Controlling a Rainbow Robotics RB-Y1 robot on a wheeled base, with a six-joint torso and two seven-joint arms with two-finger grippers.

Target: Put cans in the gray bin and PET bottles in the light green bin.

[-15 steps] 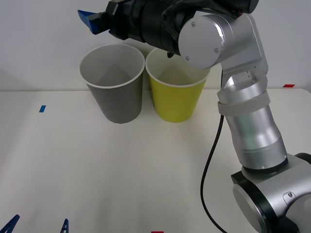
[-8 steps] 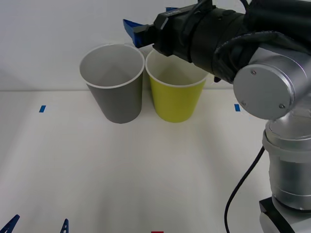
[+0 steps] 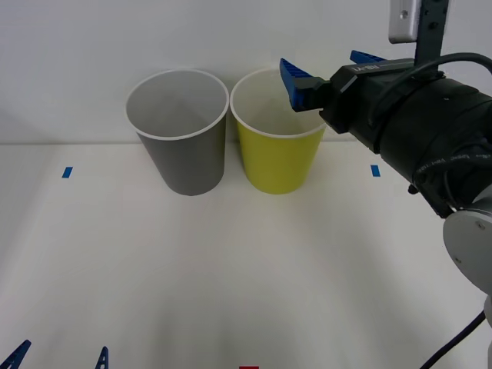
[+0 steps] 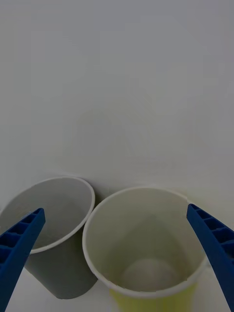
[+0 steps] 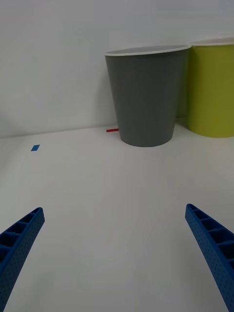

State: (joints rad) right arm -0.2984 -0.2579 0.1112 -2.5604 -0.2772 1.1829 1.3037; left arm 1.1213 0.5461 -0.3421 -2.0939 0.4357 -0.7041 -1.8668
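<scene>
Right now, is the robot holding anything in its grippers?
No, nothing. The right gripper is open and empty above the light green bin. The left gripper is open and empty too, low over the table.

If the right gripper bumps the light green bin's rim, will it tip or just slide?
Probably tips. The light green bin is tall and tapers to a narrow base, and its inside looks empty, so it is likely light. The gray bin standing close beside it might stop a fall that way. The right gripper is open above the rim.

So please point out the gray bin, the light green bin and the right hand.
gray bin (image 3: 187,157): front view, outer wall.
light green bin (image 3: 277,161): front view, outer wall.
right hand (image 3: 330,68): front view, between its open fingertips.
</scene>
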